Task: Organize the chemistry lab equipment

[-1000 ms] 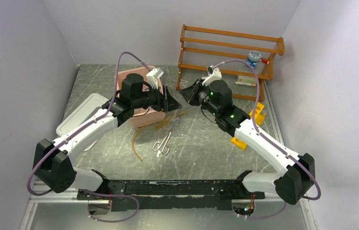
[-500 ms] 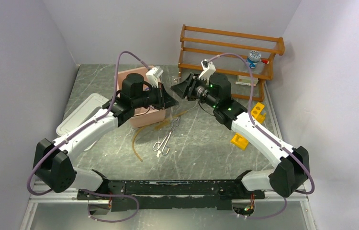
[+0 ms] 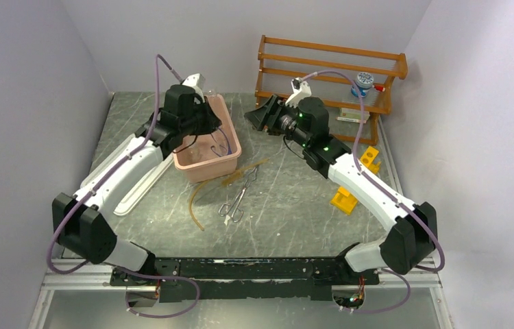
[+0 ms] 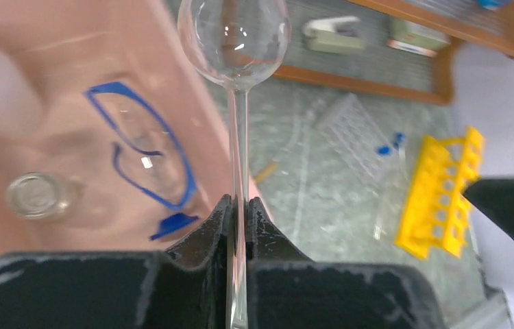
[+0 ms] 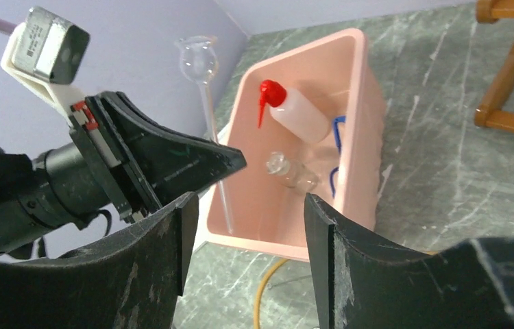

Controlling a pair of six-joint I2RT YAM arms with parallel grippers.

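Note:
My left gripper [image 4: 239, 202] is shut on the thin stem of a clear glass bulb tube [image 4: 234, 34], which hangs over the pink bin [image 3: 207, 166]. The right wrist view shows that tube [image 5: 198, 60] upright, its lower end inside the bin [image 5: 350, 82]. In the bin lie blue-framed goggles [image 4: 148, 151], a small glass [image 4: 31, 195] and a red-capped wash bottle [image 5: 295, 113]. My right gripper [image 5: 251, 205] [image 3: 258, 116] is open and empty, just right of the bin. Metal tongs [image 3: 237, 199] and amber tubing [image 3: 199, 195] lie on the table.
A wooden shelf rack [image 3: 329, 68] stands at the back right with a blue hexagonal piece [image 3: 362, 82] on it. A yellow holed rack [image 3: 357, 181] lies beside the right arm. A white lid [image 3: 114, 171] lies left of the bin.
The left gripper shut on the glass stem and carried it back-left over the bin. The right gripper opened and let go of it.

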